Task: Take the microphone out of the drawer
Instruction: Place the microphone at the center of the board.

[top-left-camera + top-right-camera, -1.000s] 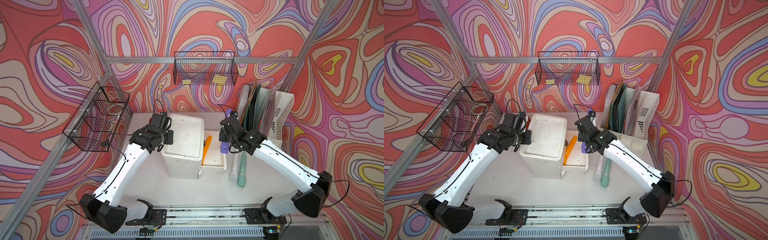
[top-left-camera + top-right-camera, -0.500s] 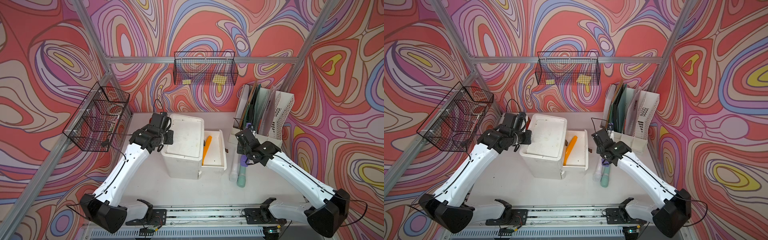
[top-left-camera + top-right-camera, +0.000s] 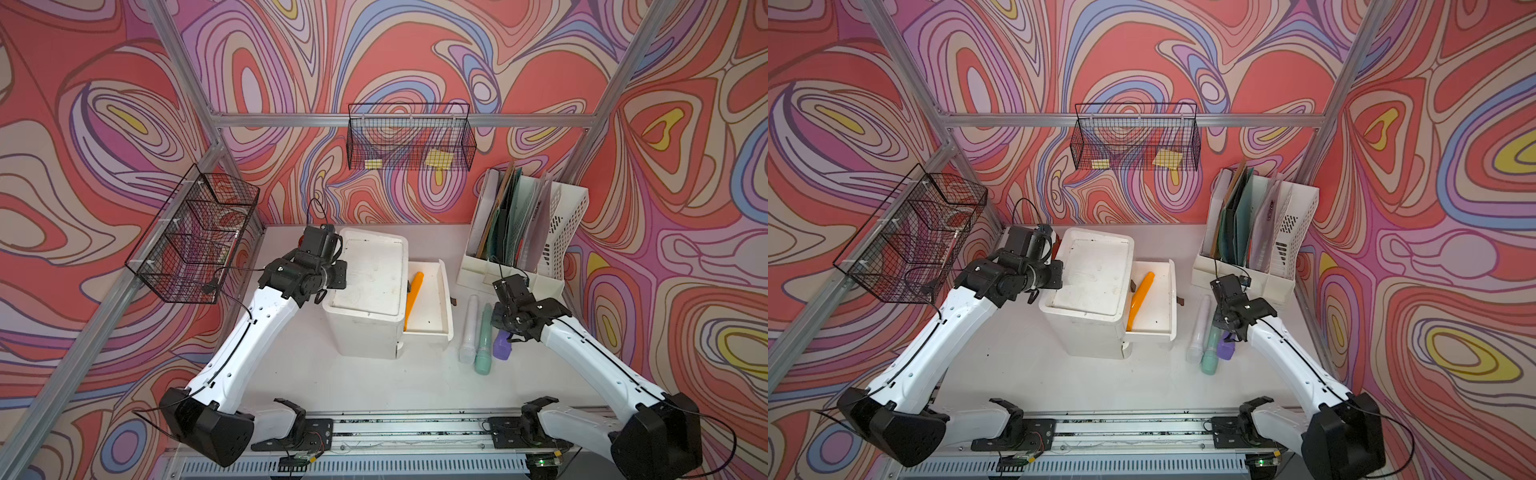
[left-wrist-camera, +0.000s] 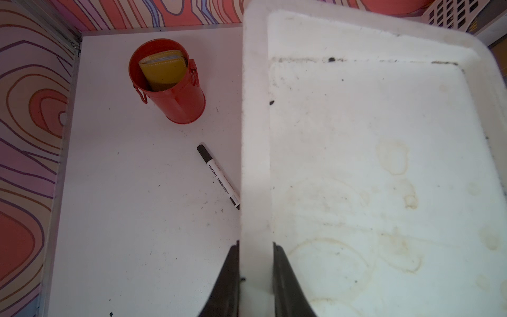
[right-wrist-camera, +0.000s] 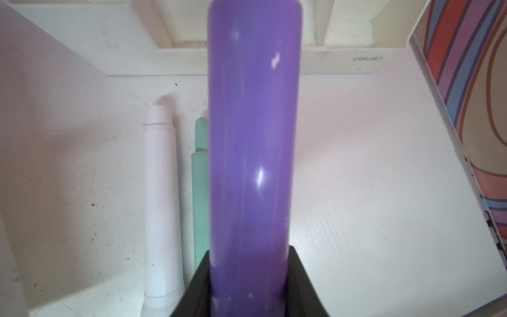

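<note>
microphones: 4. purple microphone [image 5: 252, 137] gripped lengthwise in right gripper [image 5: 251, 263], outside drawer [image 3: 432, 328], at 3 o'clock of green microphone [image 3: 483, 340]. white microphone [image 3: 469, 324] at green's 9 o'clock, both flat on table [image 3: 374, 382]. orange microphone [image 3: 413, 299] lies in open drawer, at 3 o'clock of cabinet [image 3: 370, 282].
left gripper [image 4: 255, 247]: jaws narrow, pinching cabinet top rim.
wire baskets: 2 [image 3: 409, 141] [image 3: 191, 237]. file rack [image 3: 557, 232]: 1, at 12 o'clock of right gripper.
red cup [image 4: 170, 82] with yellow wallet [image 4: 163, 70], marker [image 4: 218, 175]: at cabinet's 9 o'clock; marker end cut off by cabinet edge.
purple body mostly hidden under right wrist in both top views; table contact unclear.

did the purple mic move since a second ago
Yes. The purple microphone, clamped in the right gripper, has gone from the open drawer's edge across to the far side of the green microphone.
</note>
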Controlling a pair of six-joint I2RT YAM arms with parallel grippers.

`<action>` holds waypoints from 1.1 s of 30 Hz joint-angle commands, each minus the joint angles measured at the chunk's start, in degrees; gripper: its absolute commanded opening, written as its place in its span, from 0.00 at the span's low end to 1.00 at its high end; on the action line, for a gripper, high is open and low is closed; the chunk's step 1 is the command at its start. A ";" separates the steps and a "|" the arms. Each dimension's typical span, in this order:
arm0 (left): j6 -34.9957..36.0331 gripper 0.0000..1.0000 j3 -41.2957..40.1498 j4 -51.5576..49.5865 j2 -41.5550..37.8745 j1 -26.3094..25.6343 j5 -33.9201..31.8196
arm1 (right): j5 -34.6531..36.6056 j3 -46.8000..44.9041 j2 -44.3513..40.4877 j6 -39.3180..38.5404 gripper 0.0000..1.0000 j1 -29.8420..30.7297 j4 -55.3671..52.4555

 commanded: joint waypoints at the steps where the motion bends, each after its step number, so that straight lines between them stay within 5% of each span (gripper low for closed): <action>1: 0.93 0.00 -1.32 -5.79 0.58 -0.12 1.93 | -4.71 -1.41 2.10 -1.22 0.07 -2.82 1.41; 23: 1.37 0.00 -1.54 -5.82 0.06 -0.07 1.05 | -13.21 -0.59 17.64 -7.48 0.11 -10.76 4.83; 33: 1.46 0.00 -2.18 -5.73 -0.56 -0.14 0.79 | -13.65 0.27 19.96 -7.57 0.28 -10.71 3.84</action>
